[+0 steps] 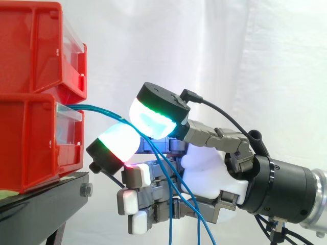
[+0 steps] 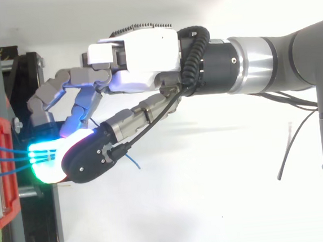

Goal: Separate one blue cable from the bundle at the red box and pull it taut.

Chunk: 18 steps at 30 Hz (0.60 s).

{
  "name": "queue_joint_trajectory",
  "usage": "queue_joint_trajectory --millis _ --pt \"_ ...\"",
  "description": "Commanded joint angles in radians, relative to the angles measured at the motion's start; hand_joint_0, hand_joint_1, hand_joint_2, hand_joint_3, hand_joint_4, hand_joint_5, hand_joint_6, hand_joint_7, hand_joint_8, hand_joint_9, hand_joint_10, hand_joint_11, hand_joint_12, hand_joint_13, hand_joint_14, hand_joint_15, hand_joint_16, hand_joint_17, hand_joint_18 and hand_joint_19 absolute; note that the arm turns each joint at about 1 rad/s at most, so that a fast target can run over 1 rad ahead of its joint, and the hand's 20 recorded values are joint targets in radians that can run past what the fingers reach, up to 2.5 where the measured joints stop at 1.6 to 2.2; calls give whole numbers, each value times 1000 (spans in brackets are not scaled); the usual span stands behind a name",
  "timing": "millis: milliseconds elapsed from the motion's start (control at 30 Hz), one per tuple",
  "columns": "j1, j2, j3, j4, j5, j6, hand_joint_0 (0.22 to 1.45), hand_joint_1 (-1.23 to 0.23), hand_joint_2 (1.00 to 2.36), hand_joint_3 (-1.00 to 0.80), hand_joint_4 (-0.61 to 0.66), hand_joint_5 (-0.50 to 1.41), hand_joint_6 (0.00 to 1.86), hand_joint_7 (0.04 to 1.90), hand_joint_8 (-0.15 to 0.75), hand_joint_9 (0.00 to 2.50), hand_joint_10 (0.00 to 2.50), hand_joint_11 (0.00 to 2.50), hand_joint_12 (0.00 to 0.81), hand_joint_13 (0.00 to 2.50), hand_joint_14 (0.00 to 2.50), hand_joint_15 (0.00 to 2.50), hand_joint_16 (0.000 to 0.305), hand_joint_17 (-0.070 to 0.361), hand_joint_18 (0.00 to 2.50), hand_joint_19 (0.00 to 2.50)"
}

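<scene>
1. Fingertips (image 1: pixel 152 121) first: one large pad glows white and cyan with a green rim. It sits above and just right of another large pad (image 1: pixel 118 144), which is white with a green and red edge.
2. These large pads are pressed toward each other and pinch the blue cables (image 1: pixel 97 108) between them. More than one strand passes through the pinch.
3. Below them, the other fingers (image 1: pixel 135 176) are bent, their small white pads stacked one under another and pointing toward the black stand (image 1: pixel 46 201). They do not close round anything.
4. The hand (image 1: pixel 209 171) has its white palm facing the side camera, with the wrist level behind it.
5. From above, the hand (image 2: pixel 139 55) reaches leftward, and the arm (image 2: pixel 269 60) comes in from the right edge.
6. The cables leave the front of the lower red bin (image 1: pixel 30 143), just under the upper red bin (image 1: pixel 30 46).
7. They run in a shallow arc to the pinch, bowed rather than straight.
8. In the top view, three strands (image 2: pixel 12 158) cross the short gap from the bin (image 2: pixel 6 222) to the glowing pad, lying close side by side.
9. Past the pinch, the strands hang loose in front of the palm and drop out of the bottom of the side view.
10. A white curtain (image 1: pixel 265 61) hangs behind.
</scene>
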Motion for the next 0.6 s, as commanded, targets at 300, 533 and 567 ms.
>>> queue_joint_trajectory --millis 300,533,567 --pt "0 -1 0 0 -2 -1 636 -789 1016 -253 113 -197 878 1036 368 991 19 1027 389 972 22 630 48 107 952 558" --pt "3 1 0 0 2 -1 636 -750 1013 -321 133 -180 879 1104 367 1034 19 1055 390 988 21 628 47 106 954 575" --pt "5 1 0 0 2 -1 635 -749 1013 -321 134 -180 878 1107 371 1037 19 1057 389 988 22 624 47 106 955 575"
